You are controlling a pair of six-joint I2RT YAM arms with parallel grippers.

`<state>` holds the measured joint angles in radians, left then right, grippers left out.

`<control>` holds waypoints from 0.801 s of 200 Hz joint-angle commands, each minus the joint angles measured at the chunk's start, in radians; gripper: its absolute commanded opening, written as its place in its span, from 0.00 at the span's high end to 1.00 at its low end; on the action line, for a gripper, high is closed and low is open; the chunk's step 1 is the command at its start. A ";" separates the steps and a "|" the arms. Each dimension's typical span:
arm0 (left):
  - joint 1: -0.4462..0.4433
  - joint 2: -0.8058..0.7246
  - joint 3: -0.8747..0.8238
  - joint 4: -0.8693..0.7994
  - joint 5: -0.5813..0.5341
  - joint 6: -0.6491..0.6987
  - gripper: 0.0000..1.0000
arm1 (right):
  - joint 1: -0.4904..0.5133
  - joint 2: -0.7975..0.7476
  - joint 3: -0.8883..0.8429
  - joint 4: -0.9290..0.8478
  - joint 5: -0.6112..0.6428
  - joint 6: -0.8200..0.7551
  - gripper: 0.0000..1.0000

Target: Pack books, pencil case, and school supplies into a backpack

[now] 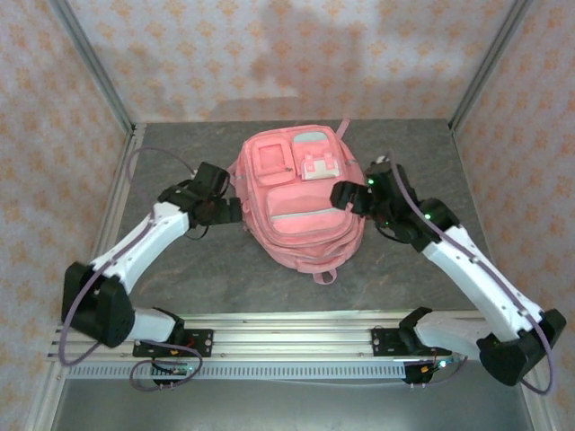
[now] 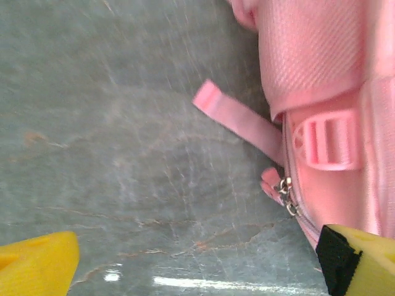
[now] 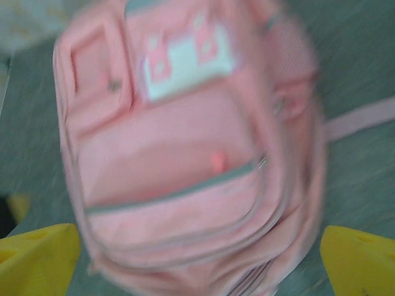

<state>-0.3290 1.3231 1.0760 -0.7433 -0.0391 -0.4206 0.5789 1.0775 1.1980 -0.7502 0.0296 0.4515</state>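
The pink backpack (image 1: 299, 199) lies flat in the middle of the table, front pockets up, its zips looking shut. The books, pencil case and school supplies are hidden or out of view. My left gripper (image 1: 235, 208) sits at the bag's left side, open; its yellow fingers (image 2: 37, 262) are spread wide over bare table, with the bag's side, a buckle and two zipper pulls (image 2: 287, 194) at the right. My right gripper (image 1: 340, 193) hovers at the bag's right edge, open, its fingers (image 3: 361, 262) wide apart above the blurred backpack (image 3: 185, 154).
A loose pink strap (image 2: 237, 120) lies on the grey stone-patterned table (image 1: 431, 153) beside the bag, and another strap (image 3: 361, 120) trails off the other side. Patterned walls with metal posts close in three sides. An aluminium rail (image 1: 287, 341) runs along the near edge.
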 commanded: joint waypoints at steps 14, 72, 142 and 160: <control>0.008 -0.064 0.026 0.012 -0.372 -0.016 0.00 | -0.013 -0.015 -0.057 0.242 0.405 -0.305 0.01; 0.104 -0.107 -0.164 0.358 -0.491 0.211 0.00 | -0.094 0.077 -0.073 0.412 0.272 -0.473 0.00; 0.213 -0.052 -0.569 0.951 -0.230 0.308 0.00 | -0.192 0.065 -0.474 0.904 0.066 -0.557 0.00; 0.232 -0.035 -0.609 1.117 -0.237 0.309 0.00 | -0.194 0.111 -0.492 0.907 0.068 -0.579 0.00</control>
<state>-0.1169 1.2671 0.5190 0.0292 -0.3252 -0.1390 0.3908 1.1519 0.7284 -0.0120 0.1413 -0.1207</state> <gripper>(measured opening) 0.998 0.995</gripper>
